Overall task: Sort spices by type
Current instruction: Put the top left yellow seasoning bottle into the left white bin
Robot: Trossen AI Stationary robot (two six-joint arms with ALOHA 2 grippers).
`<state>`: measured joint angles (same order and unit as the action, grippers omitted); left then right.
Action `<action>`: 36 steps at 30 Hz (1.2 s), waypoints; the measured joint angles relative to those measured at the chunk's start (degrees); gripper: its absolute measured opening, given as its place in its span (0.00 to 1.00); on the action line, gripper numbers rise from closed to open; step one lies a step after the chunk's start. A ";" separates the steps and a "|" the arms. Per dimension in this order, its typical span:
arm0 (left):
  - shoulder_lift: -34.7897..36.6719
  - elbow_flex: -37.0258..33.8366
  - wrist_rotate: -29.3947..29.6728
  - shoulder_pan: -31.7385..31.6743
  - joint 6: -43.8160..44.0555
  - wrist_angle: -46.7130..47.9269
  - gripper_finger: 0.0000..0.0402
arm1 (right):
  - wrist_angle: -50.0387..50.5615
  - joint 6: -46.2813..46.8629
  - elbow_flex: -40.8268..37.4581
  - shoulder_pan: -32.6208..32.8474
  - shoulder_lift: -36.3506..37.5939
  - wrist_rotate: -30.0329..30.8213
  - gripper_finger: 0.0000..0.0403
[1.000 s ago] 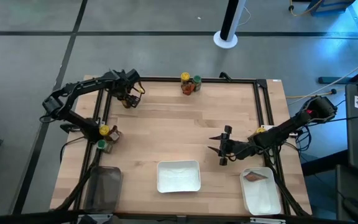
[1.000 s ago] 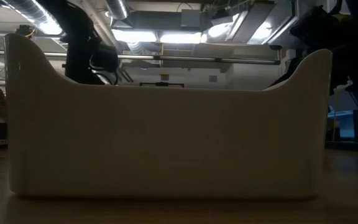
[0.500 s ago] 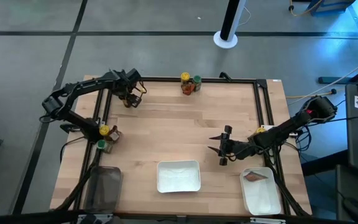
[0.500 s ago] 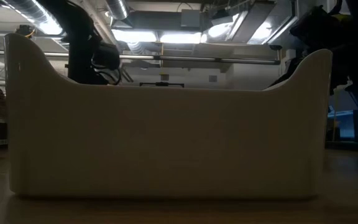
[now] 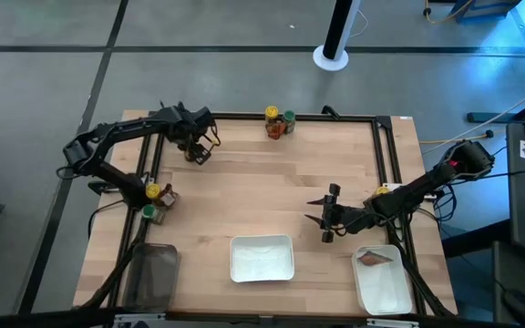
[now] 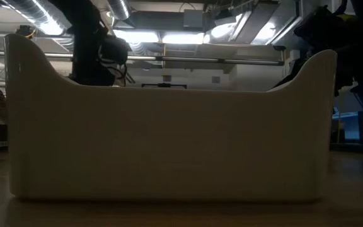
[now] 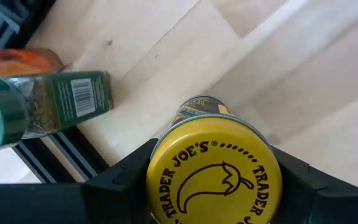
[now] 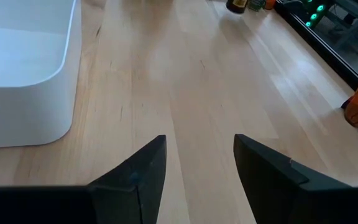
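While the left gripper [image 5: 196, 146] pinches a small glass spice jar with a yellow cap [image 7: 213, 177] between its fingers, a green-capped jar [image 7: 39, 109] stands upright off to the left. Carry it level toward its own kind, I'd say. Well apart, the right gripper [image 8: 197, 158] hangs spread, holding nothing, beside a white rectangular tray [image 8: 27, 81].

backlit, dim low view; evenly bright overhead view

White tray [image 6: 169, 145] fills the low view — table behind it hidden.
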<state>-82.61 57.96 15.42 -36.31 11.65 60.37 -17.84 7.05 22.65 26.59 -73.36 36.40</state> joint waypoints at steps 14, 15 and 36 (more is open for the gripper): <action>0.02 11.43 -0.42 15.85 6.00 3.48 0.52 | -0.77 -0.04 0.00 0.00 0.00 1.99 0.47; 0.02 12.37 -1.40 17.18 6.34 3.36 0.52 | -1.02 -0.07 0.00 0.00 0.00 1.99 0.47; -0.96 24.43 -5.37 44.28 5.81 -10.45 0.52 | -1.76 -0.35 0.00 0.00 0.00 1.97 0.47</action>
<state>-83.57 82.39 10.05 7.97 17.45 49.92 -19.59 6.70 22.65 26.59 -73.36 38.37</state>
